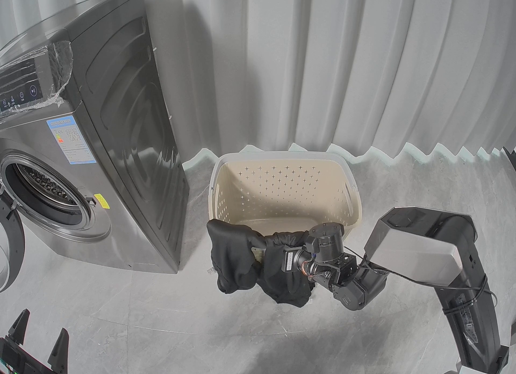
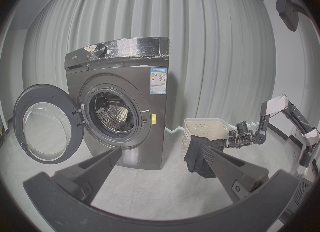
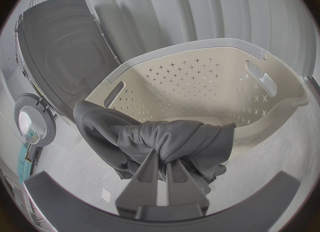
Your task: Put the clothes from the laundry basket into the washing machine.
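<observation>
As right tool point(image 3: 162, 163) grips garment point(image 3: 173, 139), washer label point(image 1: 70, 139)

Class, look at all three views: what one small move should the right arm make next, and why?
Probably lift the right end effector straight up a little. It is shut on the black garment, which drapes over the near rim of the laundry basket and hangs outside. Raising it should free the cloth before it is carried left to the open washing machine.

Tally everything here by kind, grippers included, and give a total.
Washing machine: 1
Laundry basket: 1
Black garment: 1
Grippers: 2, left gripper and right gripper
Total: 5
</observation>
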